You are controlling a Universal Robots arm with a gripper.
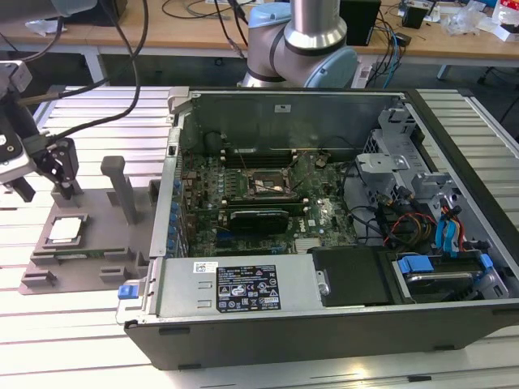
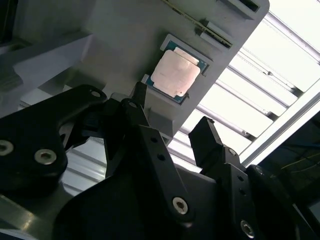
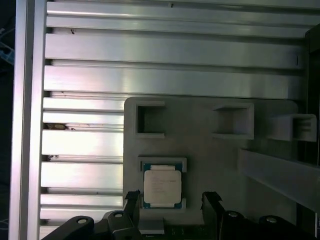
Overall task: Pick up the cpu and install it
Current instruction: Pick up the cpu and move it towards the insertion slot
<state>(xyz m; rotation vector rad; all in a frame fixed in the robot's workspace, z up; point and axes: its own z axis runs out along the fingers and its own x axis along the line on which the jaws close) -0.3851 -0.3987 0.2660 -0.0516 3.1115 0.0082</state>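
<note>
The gripper (image 1: 45, 190) is partly open, fingers spread with nothing between them. It hangs over the grey tray (image 1: 89, 259) on the exterior view's left, well apart from the PC. In the first wrist view the gripper (image 3: 171, 196) has one black fingertip (image 3: 132, 196) on each side of the cpu (image 3: 162, 187), so it looks lined up over it. From the exterior view it's above the chip, not touching it. The second wrist view shows the same: the gripper (image 2: 172, 107) is open and the cpu (image 2: 176, 75) lies beyond the tips.

The cpu (image 1: 66, 230) sits flat in its square pocket in the tray, silvery top up, so it hasn't been picked up yet. The tray (image 3: 200, 150) has a few more little rectangular pockets around it. A grey upright post (image 1: 122, 186) stands on it, between the chip and the case.

All of this is on a table of aluminium slats (image 1: 81, 113). To the exterior view's right of the tray is the open computer case (image 1: 186, 279), lying on its side. You can see the green motherboard (image 1: 316, 211) and the black-framed socket (image 1: 263, 185) roughly in the middle of the board. There's a bundle of cables (image 1: 405, 223) over on the exterior view's right end. The arm's base joint (image 1: 300, 40) is behind the case, with a wooden desk (image 1: 186, 32) farther back.
</note>
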